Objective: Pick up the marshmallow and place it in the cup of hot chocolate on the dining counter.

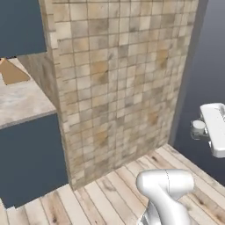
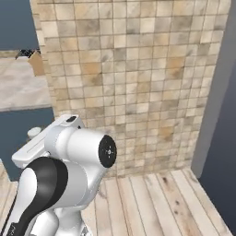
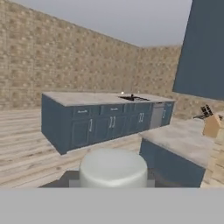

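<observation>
A tan tiled wall [image 1: 118, 83] stands close ahead in both base views, rising from a pale plank floor [image 1: 110, 197]. The white arm [image 2: 69, 161] is folded low before it. In the hand view, the long dining table [image 3: 105, 116] (beige top, dark blue base) stands well apart across the room. A nearer beige table [image 3: 186, 140] carries a wooden knife block [image 3: 212, 124]. Whether the end effector is released or clenched cannot be told. The marshmallow is plain to see in the hand view; the cup cannot be made out.

Dining counter [image 3: 83, 99] far off: beige top, dark blue base.
</observation>
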